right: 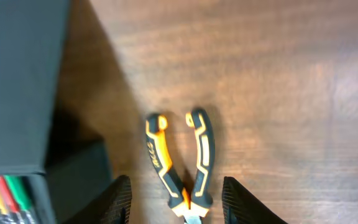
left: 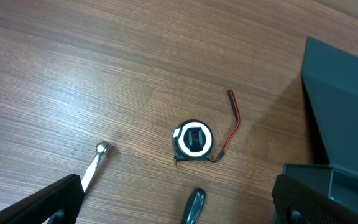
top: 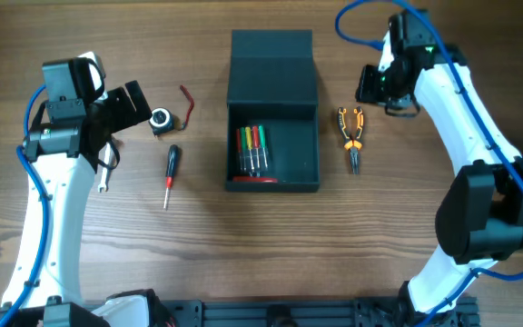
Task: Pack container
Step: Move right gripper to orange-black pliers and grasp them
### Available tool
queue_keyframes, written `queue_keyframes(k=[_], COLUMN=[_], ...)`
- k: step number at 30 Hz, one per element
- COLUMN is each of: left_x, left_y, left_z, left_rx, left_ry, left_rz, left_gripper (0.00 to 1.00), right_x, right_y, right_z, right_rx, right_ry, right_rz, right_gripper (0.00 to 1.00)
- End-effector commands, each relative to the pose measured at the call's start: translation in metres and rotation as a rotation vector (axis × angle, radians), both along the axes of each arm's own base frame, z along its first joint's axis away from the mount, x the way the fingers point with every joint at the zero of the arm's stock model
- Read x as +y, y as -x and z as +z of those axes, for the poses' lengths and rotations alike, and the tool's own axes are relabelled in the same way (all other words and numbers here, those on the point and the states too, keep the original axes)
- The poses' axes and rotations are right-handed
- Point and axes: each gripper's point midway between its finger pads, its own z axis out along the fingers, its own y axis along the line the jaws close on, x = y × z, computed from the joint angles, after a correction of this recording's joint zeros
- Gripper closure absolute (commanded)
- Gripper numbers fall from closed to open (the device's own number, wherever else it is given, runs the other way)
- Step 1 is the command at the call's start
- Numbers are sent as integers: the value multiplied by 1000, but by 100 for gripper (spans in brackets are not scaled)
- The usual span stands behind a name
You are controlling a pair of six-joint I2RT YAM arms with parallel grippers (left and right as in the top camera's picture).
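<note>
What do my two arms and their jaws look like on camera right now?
The left arm and right arm are both built of white, rounded links joined by bulky black joints. A blue cable loops loosely off each one. The jaws are matte black with flat faces and a slightly textured surface. No lettering or markings are readable in any view.

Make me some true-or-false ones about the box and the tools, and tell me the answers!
1. The dark teal-grey square container has its flap lid open. True.
2. The orange-and-black pliers lie inside the container. False: they lie outside, beside it.
3. The round black-and-white tape measure has a thin red strap. True.
4. The left gripper is shut on the tape measure. False: it is open, above it, holding nothing.
5. Screwdrivers with yellow, red and green handles lie in the container. True.
</note>
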Motion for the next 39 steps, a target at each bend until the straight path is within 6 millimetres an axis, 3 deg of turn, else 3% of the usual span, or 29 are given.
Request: queue_keyframes(k=[1, 6, 10, 20, 23, 26, 29, 32, 34, 37, 39], left_x=[0, 0, 0, 0, 0, 0, 0, 0, 0, 0, 0], left_y=[-4, -4, -4, -4, -4, -4, -4, -4, -4, -4, -4], left_z=[7, 7, 8, 7, 7, 8, 8, 8, 7, 7, 7], left_rx=[-20, -20, -21, -20, -20, -21, -21, -21, -20, -20, -20], left_ry=[-3, -3, -3, -3, -3, -3, -3, -3, -2, -3, -3], left_rz=[-15, -15, -15, -15, -15, -15, -15, -15, -15, -15, -15], left_gripper=[0, 0, 0, 0, 0, 0, 0, 0, 0, 0, 0], right_x=[-4, -16, -19, -18, -19, -19, -19, -18, -17, -15, -3], right_y=[22, 41, 41, 49, 50, 50, 49, 45, 36, 16, 0], right_z=[-27, -60, -74, -120, -122, -122, -120, -108, -89, -37, 26], right_rx=[69, 127, 133, 232, 238, 239, 238, 234, 191, 66, -94], right_ry=[30, 85, 86, 89, 90, 90, 90, 90, 86, 73, 47], right_rz=[-22, -44, -45, -41, -40, -40, -37, -36, -38, -39, 27], right_gripper=[53, 48, 50, 72, 80, 96, 96, 96, 96, 96, 96])
